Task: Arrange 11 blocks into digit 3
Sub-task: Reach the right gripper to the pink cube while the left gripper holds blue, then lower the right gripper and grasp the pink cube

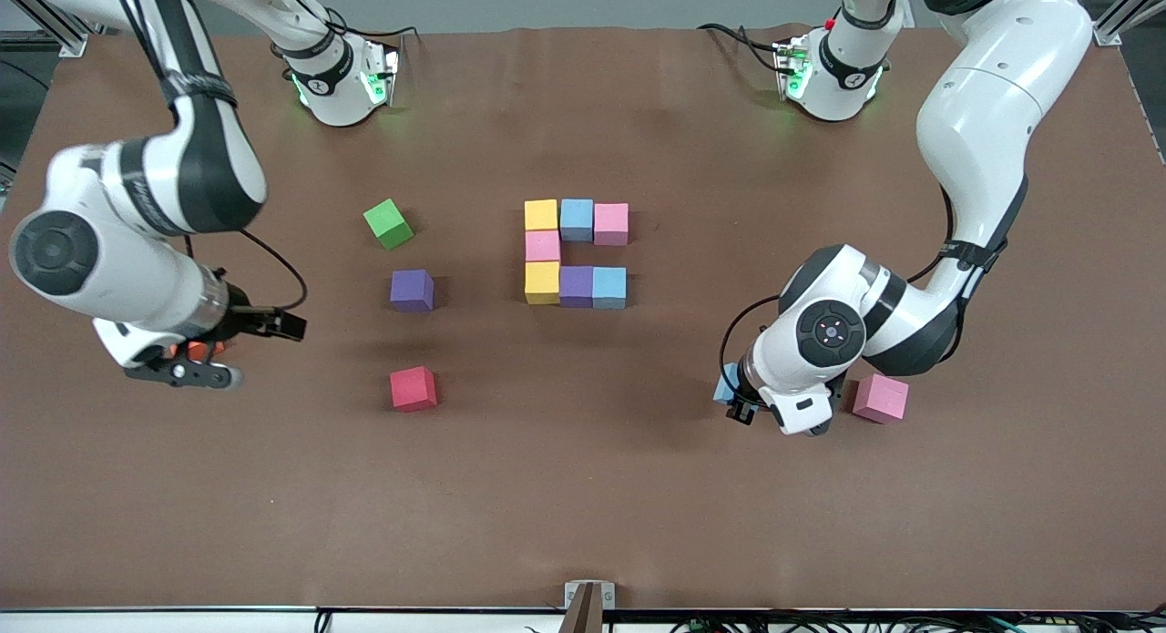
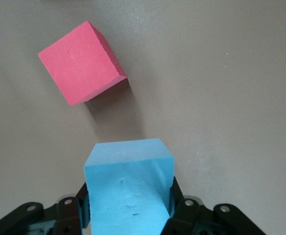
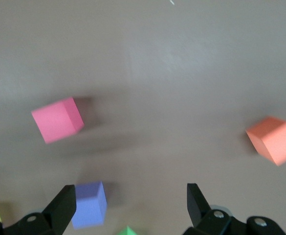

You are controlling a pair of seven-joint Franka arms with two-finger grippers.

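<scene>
The landmark here is the unfinished digit 3 (image 1: 576, 251), seven touching cubes near the middle of the table (image 1: 583, 505).

Nearest the front camera, toward the left arm's end of the table from the figure, a loose pink cube (image 1: 881, 398) sits on the cloth. Just beside it the left gripper (image 1: 742, 401) is clamped on a light blue cube (image 1: 726, 384); the left wrist view shows that cube (image 2: 129, 188) pinched between the two fingers (image 2: 79, 205), with the pink cube (image 2: 81, 62) close by on the bare surface.

Toward the right arm's end, a red cube (image 1: 413, 388) lies nearer the camera than the figure. The right gripper (image 1: 196, 364) hangs with its fingers spread wide and nothing between them, over an orange cube (image 1: 196, 349) that is mostly hidden under it.

A purple cube (image 1: 412, 290) lies level with the figure's nearer bar, and a green cube (image 1: 388, 223) lies level with its farther bar, both on the right arm's side.

The figure itself has a nearer bar of yellow, purple and light blue, one pink cube joining above the yellow, then a farther bar of yellow, light blue and pink.
</scene>
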